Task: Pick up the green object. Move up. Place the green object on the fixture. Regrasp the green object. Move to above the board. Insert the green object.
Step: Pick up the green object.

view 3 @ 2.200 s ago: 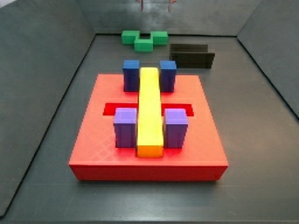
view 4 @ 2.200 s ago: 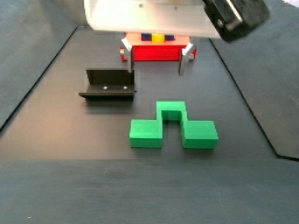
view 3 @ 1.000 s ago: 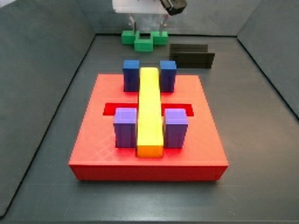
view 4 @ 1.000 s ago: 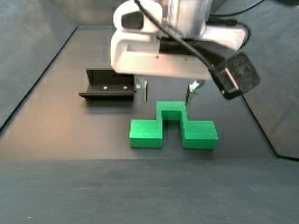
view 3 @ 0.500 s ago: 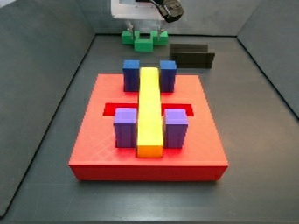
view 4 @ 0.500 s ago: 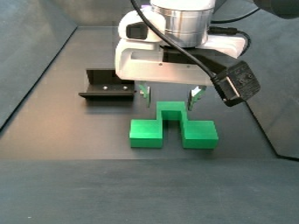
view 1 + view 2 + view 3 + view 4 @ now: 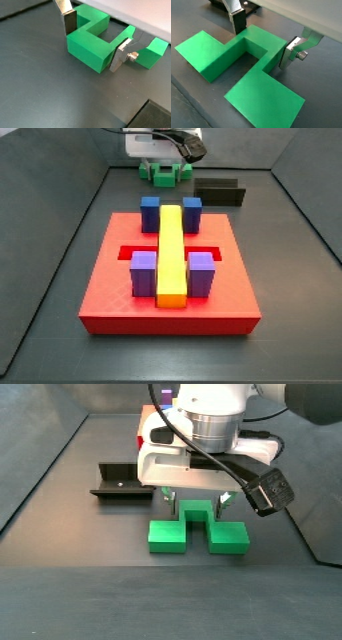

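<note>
In both wrist views your hand (image 7: pixel 93 37) straddles the middle of the green object (image 7: pixel 90 42), one silver finger (image 7: pixel 67 20) on each flank and the jaws still apart, a sliver of daylight showing at the pads in one wrist view (image 7: pixel 293 52); so settle squarely down before you close, keep both pads flat on the parallel side faces of that middle rib, and squeeze evenly so the block does not twist. In a side view the green object (image 7: pixel 163 172) lies on the dark floor at the far end, beyond the board (image 7: pixel 107 298) and left of the fixture (image 7: pixel 219 193), with the hand (image 7: pixel 163 163) low over it. In a side view the green object (image 7: pixel 198 532) shows its two wings toward the near side and the rib pointing far, its long axis running left to right across the wings; the fixture (image 7: pixel 123 482) stands just beside it on the left, well clear of the hand (image 7: pixel 195 499).
</note>
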